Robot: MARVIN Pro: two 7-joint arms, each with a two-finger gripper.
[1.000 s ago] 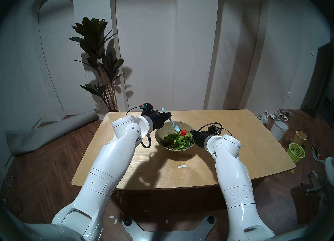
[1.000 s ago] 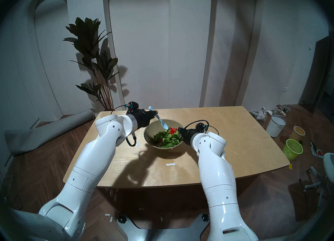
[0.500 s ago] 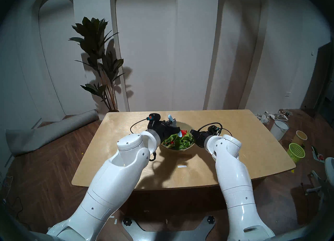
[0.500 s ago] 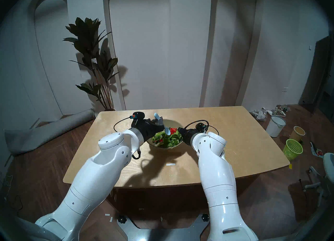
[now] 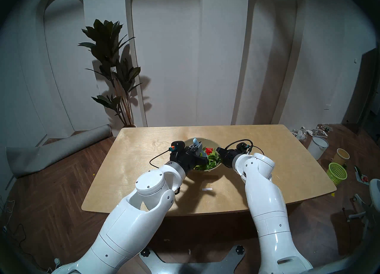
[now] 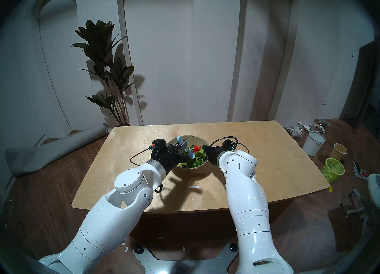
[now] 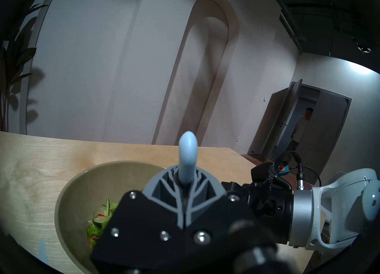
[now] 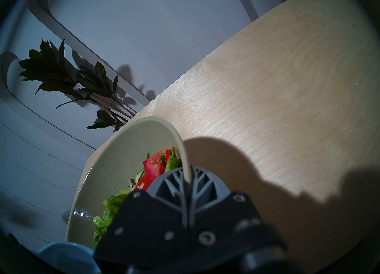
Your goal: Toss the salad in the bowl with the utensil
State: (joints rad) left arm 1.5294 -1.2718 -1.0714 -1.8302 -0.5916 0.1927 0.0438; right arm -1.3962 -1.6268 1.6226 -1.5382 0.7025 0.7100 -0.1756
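Salad (image 6: 196,155): heap of chopped green leaves, cucumber slices, bright red pieces; lies in wide round beige-olive ceramic bowl (image 5: 207,142), mid pale wooden surface (image 5: 267,156).

Utensil (image 7: 188,154): slim pale blue plastic, rounded handle end up, lower end over the leaves.

Left tool (image 7: 185,187): fingers closed tight on the utensil's shaft, above the bowl.

Right tool (image 8: 187,182): fingers pinched on the bowl's right rim.

**Left arm swung in over the bowl**

The left gripper (image 5: 197,148), clamped on the utensil (image 5: 197,144), came from the far-left rim of the bowl (image 5: 213,144) toward the robot, keeping the blade above the salad (image 5: 211,157).
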